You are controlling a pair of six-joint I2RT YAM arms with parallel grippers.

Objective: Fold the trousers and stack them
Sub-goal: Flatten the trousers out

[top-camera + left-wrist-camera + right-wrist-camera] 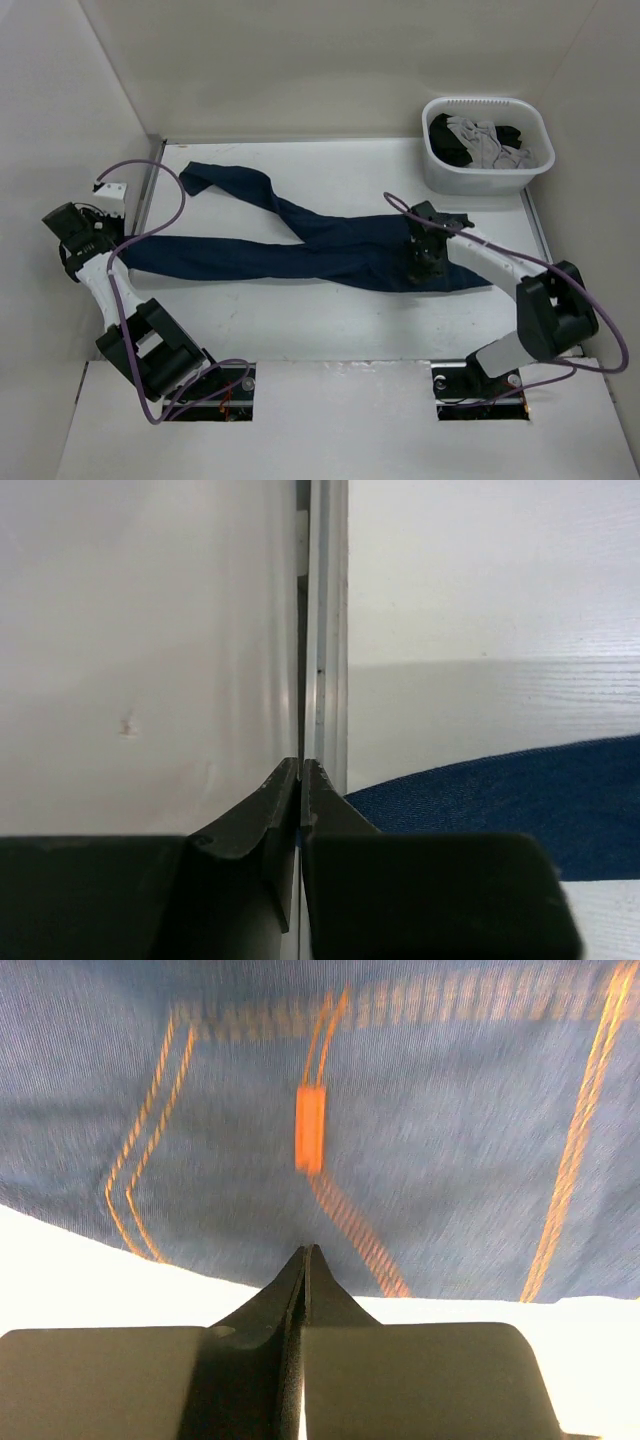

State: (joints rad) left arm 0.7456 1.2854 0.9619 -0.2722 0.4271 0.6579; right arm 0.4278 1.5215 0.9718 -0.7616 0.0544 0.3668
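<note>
The white bench (330, 320) fills the floor of my walled cell. Across its middle lie the long dark navy-blue denim trousers (300, 250), unfolded. The waist end is on my right. One leg runs straight out toward my left arm, and the other angles off to the far left corner with a twist near its end.

In the far right corner stands a white plastic basket (436, 172), just behind the trousers' waist end, with crumpled grey and black garments (480, 140) inside.

My right gripper (307, 1252) is down over the waist end. Its fingers are pressed together, with the tips at the near edge of the denim, and I cannot tell whether any cloth is caught between them.

My left gripper (302, 765) is nearly closed and holds the end of the straight leg. It is beside the left wall's metal rail (325, 630), with the leg running off to its right.

Orange-tan stitching (580, 1130) crosses the denim in front of my right gripper. A small orange tag (310, 1128) sits just beyond the fingertips.
</note>
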